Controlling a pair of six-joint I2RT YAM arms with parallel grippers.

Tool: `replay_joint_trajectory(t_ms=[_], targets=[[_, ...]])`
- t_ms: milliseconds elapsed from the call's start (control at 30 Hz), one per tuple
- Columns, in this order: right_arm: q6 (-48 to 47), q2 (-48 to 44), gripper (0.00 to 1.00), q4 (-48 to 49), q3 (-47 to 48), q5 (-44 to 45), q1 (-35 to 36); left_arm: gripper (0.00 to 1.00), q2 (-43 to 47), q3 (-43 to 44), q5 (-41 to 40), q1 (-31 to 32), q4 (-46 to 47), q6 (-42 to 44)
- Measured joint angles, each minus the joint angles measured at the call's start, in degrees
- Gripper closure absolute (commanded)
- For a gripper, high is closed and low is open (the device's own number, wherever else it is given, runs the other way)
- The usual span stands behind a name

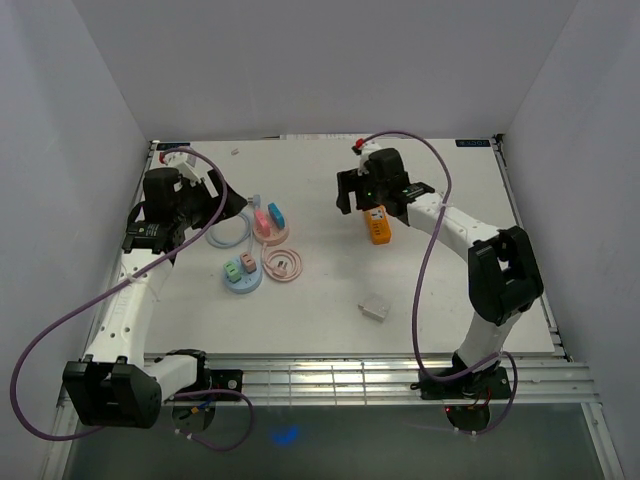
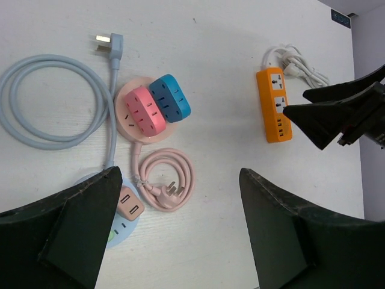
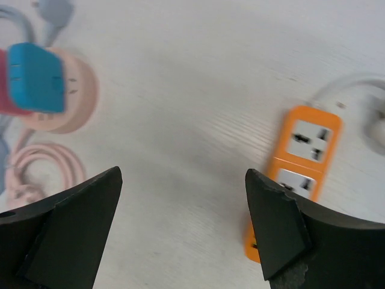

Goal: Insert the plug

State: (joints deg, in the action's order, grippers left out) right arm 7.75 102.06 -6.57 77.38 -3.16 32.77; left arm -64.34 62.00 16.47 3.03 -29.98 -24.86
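A: Spotted three loose plugs on the table (image 1: 330, 280), two left of centre: a grey plug (image 2: 111, 43) at the far end of a coiled grey cable (image 2: 112, 114), and a pink plug (image 2: 163, 191) tucked inside a pink cable (image 2: 191, 177) loop, nearer; the third, white, is by the orange power strip. Cannot pick between them from here.

B: Held by anything?

A: No. Seeing the left gripper (image 2: 179, 174) spread wide and empty, hovering over that cluster of cables. Same for the right gripper (image 3: 183, 173): parted, nothing between the fingers, hanging just left of the orange power strip (image 3: 301, 162).

B: Handling?

A: Probably light, with a hard moulded body and stiff bare prongs. Better to pinch across the flat sides of the body, behind the prongs, never on the metal. Expect drag and some springback from the rubbery cable, and likely a little slip on smooth plastic.

B: Surface and room?

A: Pale, flat, matt tabletop, with little to snag on. Plain white walls at left, right and far sides, with open space in the middle. Crowded at left, though: a round pink base (image 2: 122, 111) carrying a pink adapter (image 2: 144, 110) and a blue adapter (image 2: 169, 98), just beside the grey cable, so probably safest to come down from above. Free sockets facing up on the orange power strip, well apart to the right
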Motion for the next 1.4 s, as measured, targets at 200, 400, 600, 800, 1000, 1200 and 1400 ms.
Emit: replay_joint_trajectory(t_ms=[200, 400, 600, 800, 1000, 1200, 1400], targets=[[-0.74, -0.42, 0.06, -5.14, -3.3, 6.99, -5.75, 0.1, -0.13, 0.0, 0.55, 2.49, 2.05, -0.7], [-1.33, 2.1, 0.06, -7.54, -3.23, 11.15, -4.59, 0.09, -1.42, -0.02, -0.79, 8.35, 2.97, -0.87], [-1.27, 5.31, 0.1, -9.29, -3.26, 13.46, -5.57, 0.09, -1.51, -0.02, -1.73, 10.64, 3.32, -0.9], [-0.87, 7.13, 0.36, -9.68, -3.26, 12.81, -7.23, 0.09, -1.51, -0.02, -2.01, 10.75, 3.45, -0.9], [-0.46, 6.36, 0.61, -7.89, -6.19, 11.5, -7.65, 0.09, -1.75, -0.02, -1.99, 12.22, 3.48, -0.83], [0.33, -2.38, 0.6, -5.95, -17.18, 9.4, -7.54, 0.09, -1.77, -0.04, -1.62, 14.25, 3.48, -0.48], [2.34, -13.16, 0.45, -8.17, -28.13, 7.65, -6.91, 0.09, -1.79, -0.76, -3.1, 22.01, 3.63, 0.2]])
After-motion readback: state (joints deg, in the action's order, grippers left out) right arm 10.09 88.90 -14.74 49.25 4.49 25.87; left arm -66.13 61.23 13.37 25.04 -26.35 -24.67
